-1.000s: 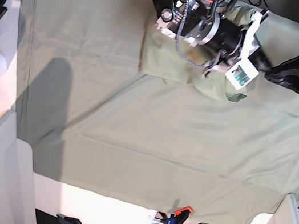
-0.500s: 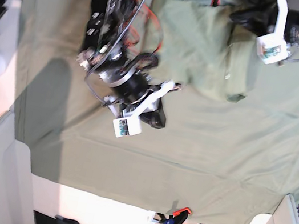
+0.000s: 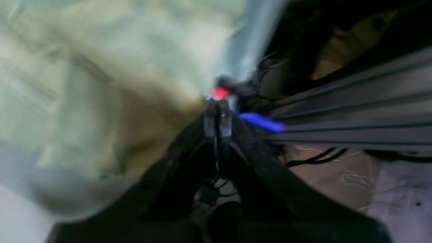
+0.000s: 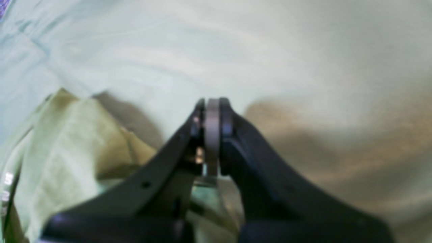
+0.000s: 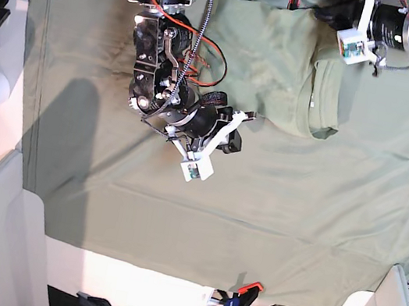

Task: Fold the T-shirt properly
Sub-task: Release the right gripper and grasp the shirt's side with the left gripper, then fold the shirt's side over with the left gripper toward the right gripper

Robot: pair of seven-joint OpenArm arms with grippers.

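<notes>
T-shirt (image 5: 272,62) lies on the table cloth (image 5: 296,217).

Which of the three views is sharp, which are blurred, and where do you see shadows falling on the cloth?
Base view: sharp, evenly lit, with a soft dark shadow on the table cloth at left. Left wrist view: heavily smeared; only the shut left gripper reads clearly, the T-shirt a pale blur. Right wrist view: soft focus; the shut right gripper casts brownish shadows on the cloth either side.
</notes>
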